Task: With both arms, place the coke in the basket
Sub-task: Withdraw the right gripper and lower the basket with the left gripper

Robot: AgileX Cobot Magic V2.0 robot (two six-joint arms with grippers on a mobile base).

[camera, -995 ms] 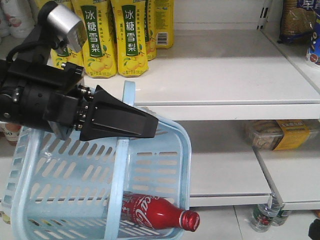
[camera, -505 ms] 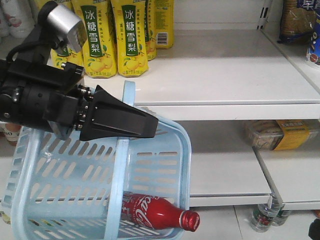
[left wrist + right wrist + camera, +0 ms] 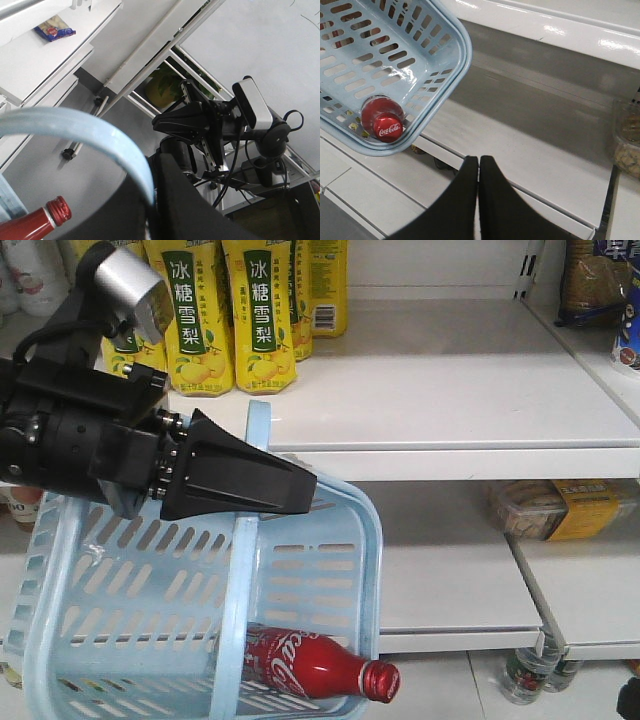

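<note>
White store shelves fill the background, with yellow pear-drink bottles ranked on the upper left and a flat packaged box on the lower shelf to the right. At left in the front view the left gripper reaches in from the edge, its black wedge clamped on the hoop handle of the pale blue basket, which hangs tilted. Against the frames of a moment ago almost nothing differs: the basket hangs where it did and the arm sits where it was. The coke lies on its side in the basket's low corner, cap toward the right wall. The left wrist view adds what the front cannot: the handle running into the black fingers, the red cap below, and the right gripper well apart. The right wrist view shows the coke cap-on in front of the slotted wall, and the right gripper with fingers pressed together, holding nothing
</note>
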